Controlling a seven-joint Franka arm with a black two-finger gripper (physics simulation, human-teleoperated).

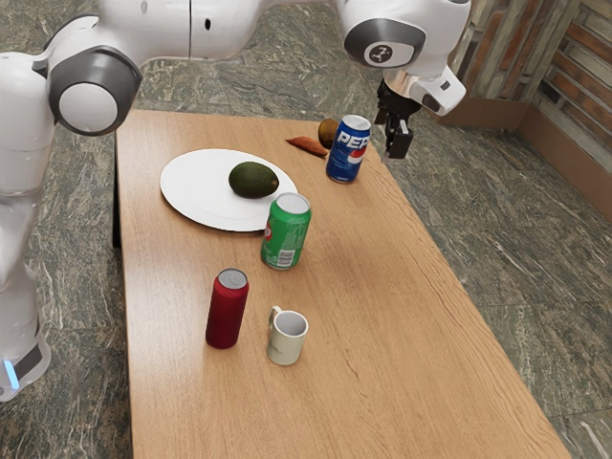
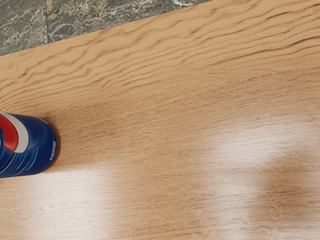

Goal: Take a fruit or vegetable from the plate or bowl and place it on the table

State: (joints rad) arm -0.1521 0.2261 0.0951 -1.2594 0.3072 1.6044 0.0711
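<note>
My gripper (image 1: 394, 137) hangs at the table's far right edge in the exterior view, beside and a little above the Pepsi can; how its fingers stand is unclear. A dark green avocado (image 1: 252, 180) lies on the white plate (image 1: 191, 189), well away from the gripper. Behind the Pepsi can, a brown roundish item (image 1: 327, 132) is partly hidden. Next to it, a reddish-orange pointed piece (image 1: 306, 145) rests on the wooden table (image 1: 373, 316), off the plate.
The blue Pepsi can (image 1: 348, 150) stands near the gripper; the wrist view has this can (image 2: 31, 145) at its side. A green can (image 1: 286, 231) is by the plate's rim. A dark red can (image 1: 227, 309) and a pale mug (image 1: 287, 338) stand closer to the camera.
</note>
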